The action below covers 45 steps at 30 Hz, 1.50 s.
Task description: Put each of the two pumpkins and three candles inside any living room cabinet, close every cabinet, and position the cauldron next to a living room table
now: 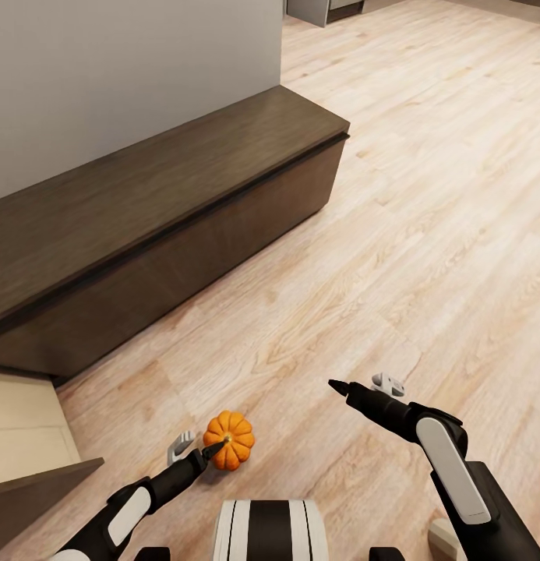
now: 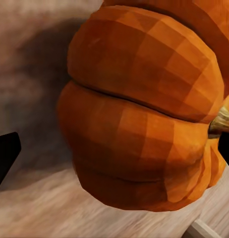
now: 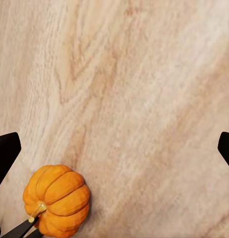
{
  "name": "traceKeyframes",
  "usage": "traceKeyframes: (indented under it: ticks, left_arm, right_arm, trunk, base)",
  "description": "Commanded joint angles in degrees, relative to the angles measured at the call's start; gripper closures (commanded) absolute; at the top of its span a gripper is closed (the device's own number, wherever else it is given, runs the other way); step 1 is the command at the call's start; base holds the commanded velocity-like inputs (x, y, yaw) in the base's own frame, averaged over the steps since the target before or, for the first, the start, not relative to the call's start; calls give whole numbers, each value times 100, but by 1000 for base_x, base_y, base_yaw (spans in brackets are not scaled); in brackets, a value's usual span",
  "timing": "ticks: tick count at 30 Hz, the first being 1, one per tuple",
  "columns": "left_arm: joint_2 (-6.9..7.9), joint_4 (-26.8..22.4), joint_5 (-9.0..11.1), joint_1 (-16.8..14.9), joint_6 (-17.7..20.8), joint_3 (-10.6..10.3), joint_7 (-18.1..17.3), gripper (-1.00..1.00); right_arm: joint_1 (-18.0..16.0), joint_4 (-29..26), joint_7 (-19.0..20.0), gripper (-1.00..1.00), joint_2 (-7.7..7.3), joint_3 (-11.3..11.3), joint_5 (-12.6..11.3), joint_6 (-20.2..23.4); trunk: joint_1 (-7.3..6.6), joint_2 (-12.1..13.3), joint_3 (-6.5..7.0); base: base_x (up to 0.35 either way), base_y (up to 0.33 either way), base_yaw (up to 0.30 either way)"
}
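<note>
One orange ribbed pumpkin [image 1: 229, 440] lies on the wood floor just ahead of my base, and it also appears as the pumpkin [image 3: 57, 201] in the right wrist view. My left gripper [image 1: 199, 448] is open around it: the dark finger touches the stem side, and a gap remains at the other finger [image 2: 5, 153]. In the left wrist view the pumpkin [image 2: 139, 124] looms very close. My right gripper [image 1: 361, 383] hovers open and empty over bare floor to the right. The long dark-brown cabinet [image 1: 168, 195] runs along the wall. One drawer [image 1: 20, 421] at its near left end stands pulled out, showing a pale interior.
A grey wall [image 1: 129, 70] rises behind the cabinet. Grey furniture [image 1: 324, 9] stands far back at the top. The open drawer's dark front panel [image 1: 36, 487] juts out at lower left. Wood floor [image 1: 425, 195] stretches open to the right.
</note>
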Motion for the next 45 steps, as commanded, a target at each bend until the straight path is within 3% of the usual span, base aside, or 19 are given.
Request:
traceKeyframes:
  ticks: [1,17,18,45]
  left_arm:
    - [6,-3,60,1,29,-24,0,-100]
    - [7,-3,61,4,24,-22,0,-100]
    - [7,-3,62,4,24,-21,0,100]
    - [12,21,67,1,15,-13,-3,100]
  right_arm:
    - [-3,-6,-59,-100,-4,7,-60,5]
    - [-3,-6,-59,-100,-4,9,-60,5]
    - [-3,-6,-59,-100,-4,9,-60,5]
    - [-3,-6,-59,-100,-6,9,-60,5]
  trunk:
    - [-1,-1,-3]
    - [-1,-1,-3]
    - [-1,-1,-3]
    - [-1,-1,-3]
  base:
    - [2,-5,0]
    - [13,-15,0]
    - [0,0,0]
    - [0,0,0]
